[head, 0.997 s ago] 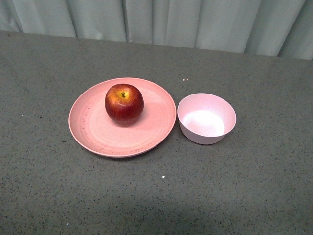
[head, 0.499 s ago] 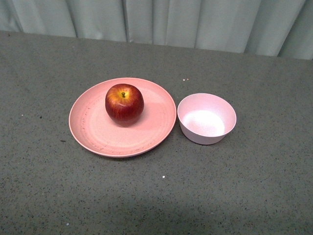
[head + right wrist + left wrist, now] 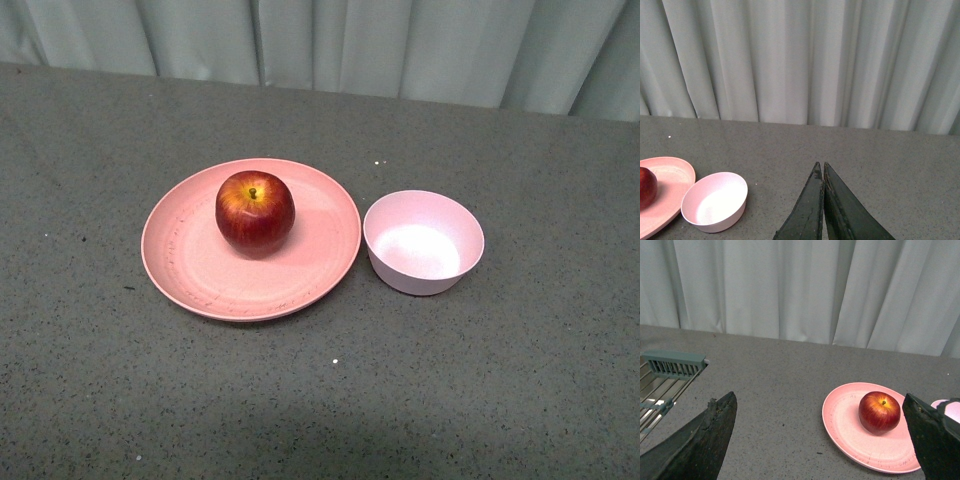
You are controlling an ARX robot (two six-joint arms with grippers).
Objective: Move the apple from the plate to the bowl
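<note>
Two end effectors hold nothing. The left end effector (image 3: 818, 395) is spread wide, and the apple (image 3: 255, 213) sits on the plate (image 3: 190, 270) ahead of it, well apart. The right end effector (image 3: 821, 164) is pinched closed and touches nothing. The bowl (image 3: 400, 275) stands on the bench (image 3: 500, 380) ahead of it, just beside the plate.

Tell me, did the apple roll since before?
No. The apple sits on the same spot of the plate, equally far from the bowl.
</note>
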